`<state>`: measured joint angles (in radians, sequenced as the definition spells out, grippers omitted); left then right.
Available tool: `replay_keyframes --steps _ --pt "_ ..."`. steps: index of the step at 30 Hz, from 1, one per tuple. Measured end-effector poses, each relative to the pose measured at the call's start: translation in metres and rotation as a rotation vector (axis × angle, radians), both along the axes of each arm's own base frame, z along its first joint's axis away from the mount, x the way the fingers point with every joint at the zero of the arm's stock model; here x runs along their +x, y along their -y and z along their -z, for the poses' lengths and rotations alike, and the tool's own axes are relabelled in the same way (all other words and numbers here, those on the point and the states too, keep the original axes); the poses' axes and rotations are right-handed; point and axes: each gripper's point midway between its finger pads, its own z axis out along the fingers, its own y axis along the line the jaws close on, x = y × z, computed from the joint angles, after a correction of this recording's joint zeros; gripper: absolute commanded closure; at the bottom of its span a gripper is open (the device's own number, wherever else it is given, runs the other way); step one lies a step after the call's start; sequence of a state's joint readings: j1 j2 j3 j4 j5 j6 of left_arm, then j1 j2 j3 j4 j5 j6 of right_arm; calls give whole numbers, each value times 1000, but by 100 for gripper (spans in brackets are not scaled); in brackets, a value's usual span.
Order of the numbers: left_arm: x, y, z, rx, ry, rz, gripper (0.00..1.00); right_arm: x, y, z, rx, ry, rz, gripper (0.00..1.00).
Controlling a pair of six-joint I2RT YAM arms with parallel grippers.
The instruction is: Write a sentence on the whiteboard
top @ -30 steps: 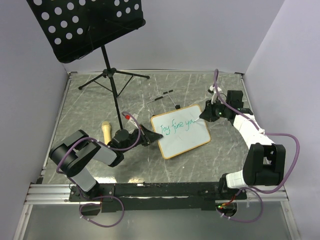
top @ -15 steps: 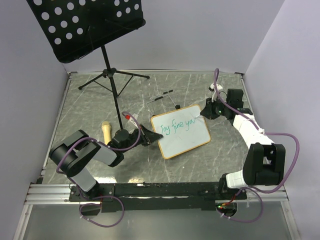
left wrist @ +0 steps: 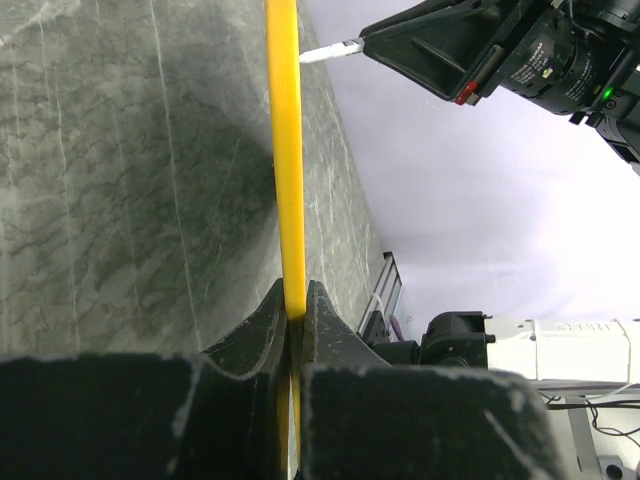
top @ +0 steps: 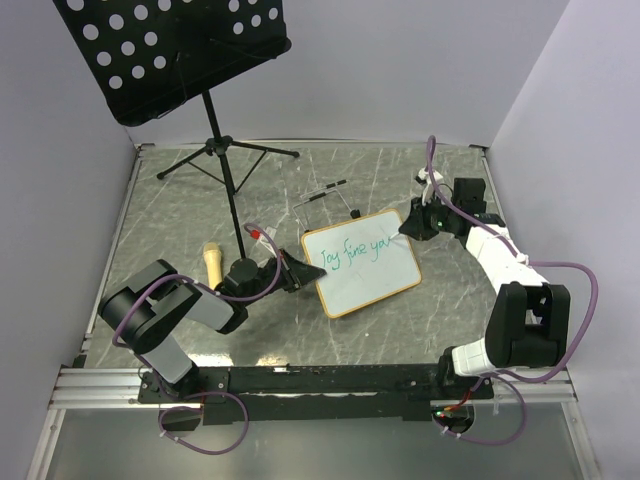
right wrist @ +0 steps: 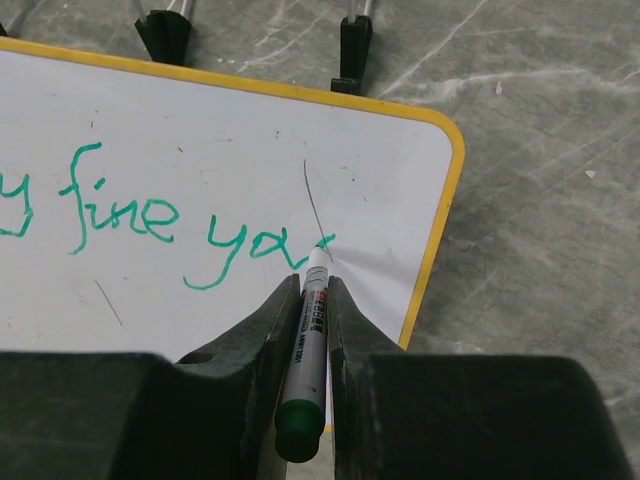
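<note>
The whiteboard point(top: 362, 262) sits near the middle of the table point(top: 180, 210), a grey slab with pale marble-like veins and a dull sheen. It is turned askew between the two arms. It is a small glossy white rectangle with rounded corners and a thin frame that looks tan from above and bright yellow up close. The left gripper point(top: 300, 277) has its matte black fingers pinched tight on the board's left edge, the frame running as a narrow yellow strip straight up between them. The right gripper point(top: 408, 228) is clamped on a slim white marker point(right wrist: 308, 330) with a dark green end cap and small printing along its barrel. The marker's fine tip rests on the white surface at the end of a line of loopy green handwriting that reads roughly "Joy fine yo". A few faint grey scratches mark the board. Two black clip-like feet point(right wrist: 168, 35) show just past its far edge. A black perforated music stand point(top: 175, 50) on a thin tripod rises at the back left, and a short tan cylinder point(top: 212, 262) lies near the left arm.
</note>
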<state>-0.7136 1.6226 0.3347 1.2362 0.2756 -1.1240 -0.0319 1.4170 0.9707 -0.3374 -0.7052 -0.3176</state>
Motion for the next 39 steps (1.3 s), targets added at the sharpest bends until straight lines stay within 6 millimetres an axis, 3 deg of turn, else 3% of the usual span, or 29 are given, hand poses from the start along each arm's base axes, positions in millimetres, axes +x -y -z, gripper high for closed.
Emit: replay_keyframes --steps 28,39 --pt "0 0 0 2 3 1 99 -7 11 5 8 -42 21 100" --pt "0 0 0 2 4 1 99 0 15 -11 18 17 44 100"
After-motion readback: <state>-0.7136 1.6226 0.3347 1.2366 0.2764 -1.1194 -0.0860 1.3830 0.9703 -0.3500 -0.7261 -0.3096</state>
